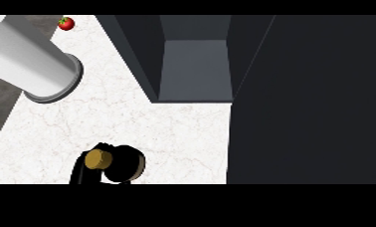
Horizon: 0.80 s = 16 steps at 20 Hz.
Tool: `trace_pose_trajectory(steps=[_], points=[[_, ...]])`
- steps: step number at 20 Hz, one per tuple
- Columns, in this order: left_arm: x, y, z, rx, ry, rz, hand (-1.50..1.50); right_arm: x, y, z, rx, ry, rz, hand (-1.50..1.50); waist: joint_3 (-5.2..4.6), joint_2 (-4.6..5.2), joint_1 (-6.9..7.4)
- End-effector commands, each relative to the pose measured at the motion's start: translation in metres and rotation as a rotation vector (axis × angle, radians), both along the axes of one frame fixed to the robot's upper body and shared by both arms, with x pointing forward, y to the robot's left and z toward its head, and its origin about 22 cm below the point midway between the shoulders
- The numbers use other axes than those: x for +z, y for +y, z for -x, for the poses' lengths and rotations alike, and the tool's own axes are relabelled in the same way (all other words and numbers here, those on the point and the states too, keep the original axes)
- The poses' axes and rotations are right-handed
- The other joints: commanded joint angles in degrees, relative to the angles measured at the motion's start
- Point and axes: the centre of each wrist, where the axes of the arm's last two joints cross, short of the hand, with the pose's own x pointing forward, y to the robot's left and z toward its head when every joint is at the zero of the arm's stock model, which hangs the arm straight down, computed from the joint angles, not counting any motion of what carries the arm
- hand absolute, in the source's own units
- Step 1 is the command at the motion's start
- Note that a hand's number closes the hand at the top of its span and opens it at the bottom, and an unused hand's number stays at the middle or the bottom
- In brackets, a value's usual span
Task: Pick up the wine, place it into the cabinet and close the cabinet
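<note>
Wine bottle [110,163] upright at lower left, cork up, ungrasped; neither hand visible, state unknown. Cabinet [195,66] open at top centre. Risk: tipping bottle on approach.

Veined marble counter [169,131], matt dark cabinet [195,71], cork-topped wine [117,163]

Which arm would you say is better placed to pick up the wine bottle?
Probably left: the wine bottle stands at the counter's left; no arm shows at right.
</note>
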Motion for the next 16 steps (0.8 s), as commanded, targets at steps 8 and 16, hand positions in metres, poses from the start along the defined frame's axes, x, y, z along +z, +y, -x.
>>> trace_pose_trajectory(steps=[8, 16], points=[[0.035, -0.011, 0.017, -0.083, -0.095, 0.117, 1.5, -0.006, 0.0, 0.003, 0.012, 0.008, -0.007, -1.5, -0.41, 0.35, 0.1], [0.102, -0.04, 0.018, -0.108, -0.108, 0.114, 1.5, -0.015, 0.006, -0.017, -0.009, -0.009, -0.025, -1.5, -0.4, 0.41, 0.32]])
